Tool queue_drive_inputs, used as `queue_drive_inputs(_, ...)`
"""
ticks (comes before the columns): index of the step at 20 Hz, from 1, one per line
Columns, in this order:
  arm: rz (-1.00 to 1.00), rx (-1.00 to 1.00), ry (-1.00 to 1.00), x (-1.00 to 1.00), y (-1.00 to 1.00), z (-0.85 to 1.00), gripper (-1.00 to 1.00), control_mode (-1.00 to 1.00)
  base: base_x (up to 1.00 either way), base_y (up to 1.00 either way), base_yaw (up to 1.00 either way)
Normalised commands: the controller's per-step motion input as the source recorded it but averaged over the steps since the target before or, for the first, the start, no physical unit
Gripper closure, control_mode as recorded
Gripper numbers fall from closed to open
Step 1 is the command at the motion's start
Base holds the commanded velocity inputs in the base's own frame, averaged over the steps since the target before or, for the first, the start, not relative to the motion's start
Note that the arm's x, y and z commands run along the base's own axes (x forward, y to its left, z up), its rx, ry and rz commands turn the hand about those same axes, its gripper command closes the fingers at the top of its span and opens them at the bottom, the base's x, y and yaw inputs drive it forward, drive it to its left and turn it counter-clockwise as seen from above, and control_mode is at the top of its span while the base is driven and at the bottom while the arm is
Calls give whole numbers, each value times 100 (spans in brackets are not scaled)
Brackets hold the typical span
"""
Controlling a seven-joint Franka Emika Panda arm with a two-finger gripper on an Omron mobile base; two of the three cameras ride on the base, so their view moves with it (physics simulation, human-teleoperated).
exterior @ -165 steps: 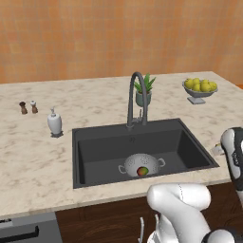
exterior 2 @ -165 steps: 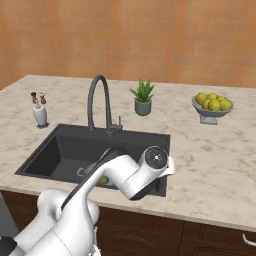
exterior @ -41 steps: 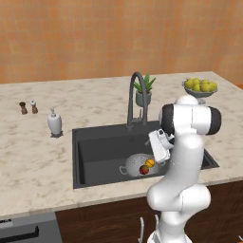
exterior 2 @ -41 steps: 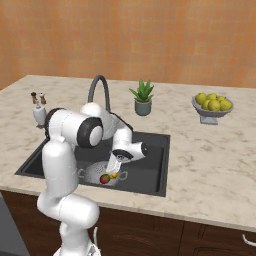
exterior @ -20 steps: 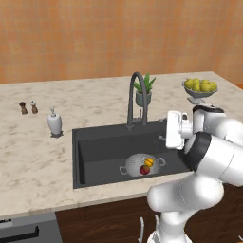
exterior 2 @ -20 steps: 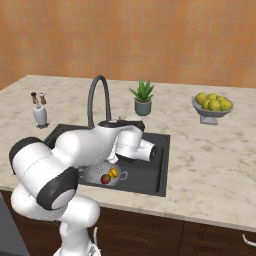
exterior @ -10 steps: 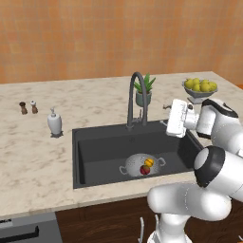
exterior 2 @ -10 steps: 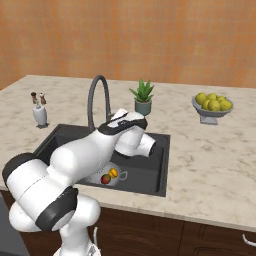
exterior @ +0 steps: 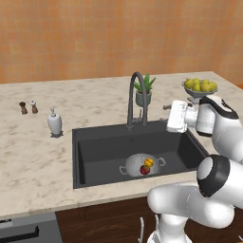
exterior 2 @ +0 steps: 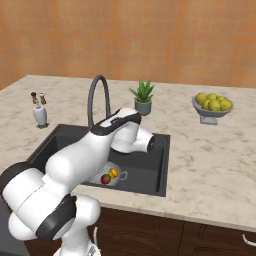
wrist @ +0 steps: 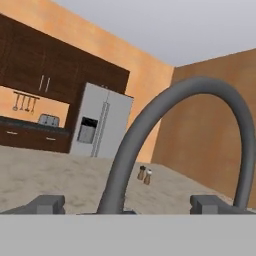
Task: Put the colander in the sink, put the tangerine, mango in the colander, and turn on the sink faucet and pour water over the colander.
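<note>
My gripper [wrist: 127, 204] stands with its jaws spread wide and nothing between them, raised beside the sink faucet [exterior: 136, 97] at the far edge of the sink [exterior: 102, 152]. In the hand view the faucet's dark gooseneck arches right across the frame, close ahead, with both fingertips [wrist: 47, 204] low on either side of its stem.

Progress, judged from how things lie: the colander [exterior: 141, 164] already sits on the sink floor, toward the near middle — the first step is done. The tangerine [exterior: 149, 162] and the mango [exterior: 144, 170] lie inside it, touching each other, so the second step is done as well. What remains is the water: the faucet's small side lever [exterior: 140, 115] is not yet worked, no stream is visible, and the spout ends above the sink's far middle, not plainly over the colander, so it may need swinging.

On the counter [exterior: 33, 156]: a soap dispenser [exterior: 54, 123], two shakers [exterior: 28, 107], a potted plant [exterior: 144, 91] and a footed fruit dish [exterior: 200, 88], well apart from the work.

No brand, label or writing can be read anywhere.
</note>
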Motion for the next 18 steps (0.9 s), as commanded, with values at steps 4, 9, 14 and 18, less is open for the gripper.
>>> queue_drive_inputs(4,-3,0,11,16,4,-15,-100,-100,0,0,0)
queue_drive_inputs(9,0,0,4,35,3,-34,-100,-100,0,0,0)
queue_drive_inputs(14,0,4,0,40,-5,-24,-100,-100,0,0,0)
queue_drive_inputs(18,0,8,0,38,-18,-14,-100,-100,0,0,0)
